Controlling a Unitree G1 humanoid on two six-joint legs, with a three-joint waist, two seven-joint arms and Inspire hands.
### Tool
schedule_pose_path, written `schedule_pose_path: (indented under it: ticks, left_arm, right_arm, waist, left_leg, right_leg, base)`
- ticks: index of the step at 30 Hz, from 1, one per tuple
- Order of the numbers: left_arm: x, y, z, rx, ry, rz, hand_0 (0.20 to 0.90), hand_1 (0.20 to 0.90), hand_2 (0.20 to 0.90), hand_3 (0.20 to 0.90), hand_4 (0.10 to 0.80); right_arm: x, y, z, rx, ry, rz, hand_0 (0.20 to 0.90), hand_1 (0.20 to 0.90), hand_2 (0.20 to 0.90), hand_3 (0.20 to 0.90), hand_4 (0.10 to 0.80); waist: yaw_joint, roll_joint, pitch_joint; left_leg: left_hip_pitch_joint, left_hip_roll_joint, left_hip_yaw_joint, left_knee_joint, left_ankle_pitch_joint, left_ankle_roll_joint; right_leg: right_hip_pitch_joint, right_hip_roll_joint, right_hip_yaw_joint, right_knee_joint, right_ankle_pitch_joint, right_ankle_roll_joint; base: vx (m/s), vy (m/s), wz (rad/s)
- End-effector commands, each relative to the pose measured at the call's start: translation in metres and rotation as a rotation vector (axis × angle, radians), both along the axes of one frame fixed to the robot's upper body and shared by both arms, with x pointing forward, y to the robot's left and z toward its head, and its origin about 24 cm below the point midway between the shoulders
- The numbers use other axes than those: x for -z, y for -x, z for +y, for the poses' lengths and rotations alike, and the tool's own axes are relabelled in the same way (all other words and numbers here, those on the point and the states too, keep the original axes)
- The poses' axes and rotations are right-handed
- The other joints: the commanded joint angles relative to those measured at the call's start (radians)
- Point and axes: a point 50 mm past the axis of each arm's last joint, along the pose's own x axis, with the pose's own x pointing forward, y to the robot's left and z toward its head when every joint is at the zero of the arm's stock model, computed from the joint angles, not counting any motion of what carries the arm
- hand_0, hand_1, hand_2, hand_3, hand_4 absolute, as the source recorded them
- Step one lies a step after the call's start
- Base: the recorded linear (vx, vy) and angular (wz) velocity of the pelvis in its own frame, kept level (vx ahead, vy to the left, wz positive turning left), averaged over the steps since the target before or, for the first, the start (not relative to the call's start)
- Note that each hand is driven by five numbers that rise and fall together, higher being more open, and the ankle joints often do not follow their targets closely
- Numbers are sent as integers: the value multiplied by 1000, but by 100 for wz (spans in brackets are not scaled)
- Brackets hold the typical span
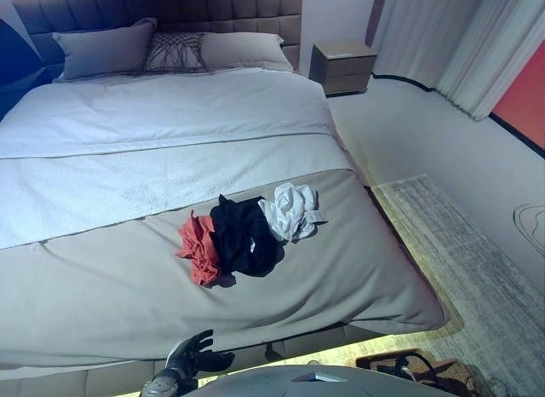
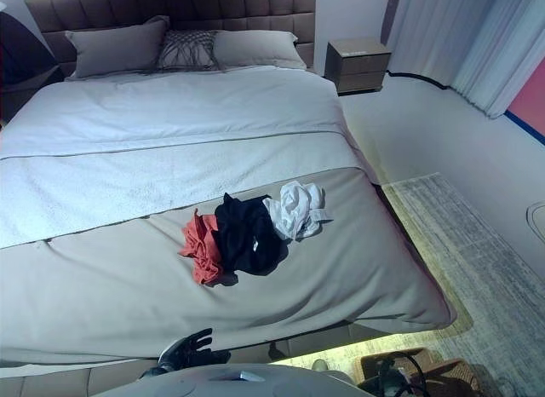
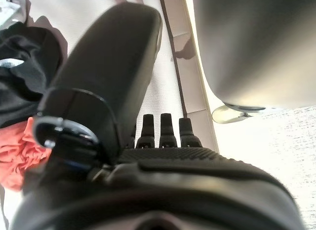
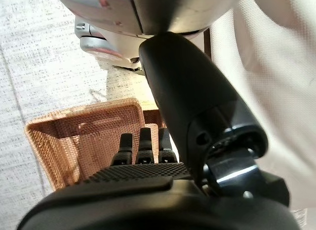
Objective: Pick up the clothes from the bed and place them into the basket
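Observation:
A small heap of clothes lies on the grey bed cover (image 1: 111,286) near the foot of the bed: an orange-red piece (image 1: 198,244), a black piece (image 1: 243,235) and a white piece (image 1: 291,210). My left hand (image 1: 192,354) is open and empty, low at the bed's foot edge, short of the clothes. The left wrist view shows the black piece (image 3: 19,77) and the orange-red piece (image 3: 19,156) past its straight fingers (image 3: 165,131). My right hand (image 4: 148,180) is open and empty above the brown woven basket (image 4: 74,136), which stands on the floor at the bed's foot corner (image 1: 443,371).
Pillows (image 1: 102,48) lie at the headboard. A nightstand (image 1: 342,66) stands beside the bed at the far right, with curtains (image 1: 460,39) beyond. A grey rug (image 1: 477,269) covers the floor to the right of the bed.

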Motion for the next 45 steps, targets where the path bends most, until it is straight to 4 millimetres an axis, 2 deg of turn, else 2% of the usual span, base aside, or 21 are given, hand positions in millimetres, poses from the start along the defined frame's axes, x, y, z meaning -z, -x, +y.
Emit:
schedule_pose_path:
  ticks: [1, 11, 17, 22, 28, 31, 32, 34, 36, 38, 39, 42, 45]
  left_arm:
    - [-5, -28, -12, 64, 60, -79, 900, 900, 900, 900, 800]
    - [-1, -19, -14, 27, 90, -19, 900, 900, 900, 900, 800]
    - [0, -16, -12, 12, 42, -10, 900, 900, 900, 900, 800]
    - [-1, -19, -13, -1, 71, -37, 900, 900, 900, 900, 800]
    - [-3, -20, -10, -19, 67, -65, 900, 900, 900, 900, 800]
    - [-4, -18, -3, -24, 49, -64, 900, 900, 900, 900, 800]
    - [-5, -14, 5, -2, 35, -47, 900, 900, 900, 900, 800]
    - [-7, -15, 11, 27, 43, -47, 900, 900, 900, 900, 800]
    - [-18, -41, 26, 93, 9, -104, 900, 900, 900, 900, 800]
    - [-30, -64, 37, 93, -24, -169, 900, 900, 900, 900, 800]
    - [-37, -76, 44, 79, -41, -211, 900, 900, 900, 900, 800]
    - [-46, -88, 52, 51, -51, -264, 900, 900, 900, 900, 800]
    - [-49, -88, 56, 35, -58, -281, 900, 900, 900, 900, 800]
  right_arm:
    - [-2, -20, 4, -38, 27, -32, 900, 900, 900, 900, 800]
    - [-2, -25, 7, -75, 32, -53, 900, 900, 900, 900, 800]
    - [-1, -17, 6, -102, 76, 14, 900, 900, 900, 900, 800]
    - [-2, -15, 4, -113, 107, 20, 900, 900, 900, 900, 800]
    - [-7, -32, -3, -177, 136, -37, 900, 900, 900, 900, 800]
    - [-12, -49, -10, -222, 157, -92, 900, 900, 900, 900, 800]
    - [-20, -69, -17, -221, 166, -150, 900, 900, 900, 900, 800]
    - [-30, -90, -24, -219, 189, -223, 900, 900, 900, 900, 800]
    - [-68, -152, -45, -248, 304, -437, 900, 900, 900, 900, 800]
    - [-105, -194, -62, -241, 377, -568, 900, 900, 900, 900, 800]
    - [-130, -218, -69, -234, 430, -649, 900, 900, 900, 900, 800]
    - [-174, -251, -80, -223, 466, -788, 900, 900, 900, 900, 800]
    - [-216, -272, -90, -291, 542, -917, 900, 900, 900, 900, 800]
  waist:
    - [-1, -16, 6]
    - [5, -17, 3]
    - [3, -21, 0]
    - [7, -24, 0]
    - [31, -30, 9]
    - [51, -39, 15]
    - [72, -45, 22]
    - [93, -47, 40]
    - [132, -45, 123]
    - [149, -40, 186]
    - [157, -35, 222]
    - [172, -31, 268]
    - [189, -21, 301]
  left_leg:
    - [-5, -75, -18, 7, -66, 48]
    - [6, -77, -19, 7, -72, 51]
    - [9, -76, -11, 7, -75, 53]
    - [8, -77, -17, 7, -74, 54]
    - [8, -80, -35, 7, -72, 56]
    - [9, -81, -39, 7, -70, 55]
    - [6, -84, -38, 7, -66, 57]
    - [-22, -87, -43, 30, -63, 62]
    - [-178, -90, -74, 155, -66, 70]
    - [-278, -91, -82, 210, -60, 70]
    - [-338, -93, -89, 242, -50, 70]
    - [-447, -105, -109, 299, -38, 70]
    - [-523, -112, -130, 346, -36, 64]
  right_leg:
    - [14, -12, -19, 80, -46, 16]
    - [29, -16, -25, 82, -54, 17]
    - [34, -17, -23, 81, -56, 19]
    - [34, -14, -21, 83, -56, 19]
    - [37, -18, -29, 97, -61, 20]
    - [40, -21, -42, 100, -62, 22]
    - [36, -21, -50, 111, -67, 20]
    - [8, -14, -56, 150, -84, 10]
    - [-129, -7, -78, 263, -97, -9]
    - [-212, -6, -88, 303, -99, -17]
    - [-264, -6, -92, 329, -94, -24]
    - [-362, -5, -96, 370, -82, -38]
    - [-429, -10, -106, 410, -83, -49]
  base:
    - [0, 0, 0]
    - [15, 7, 0]
    - [30, 5, 1]
    - [44, -12, 2]
    - [106, -44, 6]
    - [165, -104, 12]
    - [152, -142, 14]
    - [43, -200, 15]
    - [-236, -288, 19]
    - [-354, -201, 37]
    - [-343, -146, 41]
    - [-157, -125, 27]
    - [-51, -84, 12]
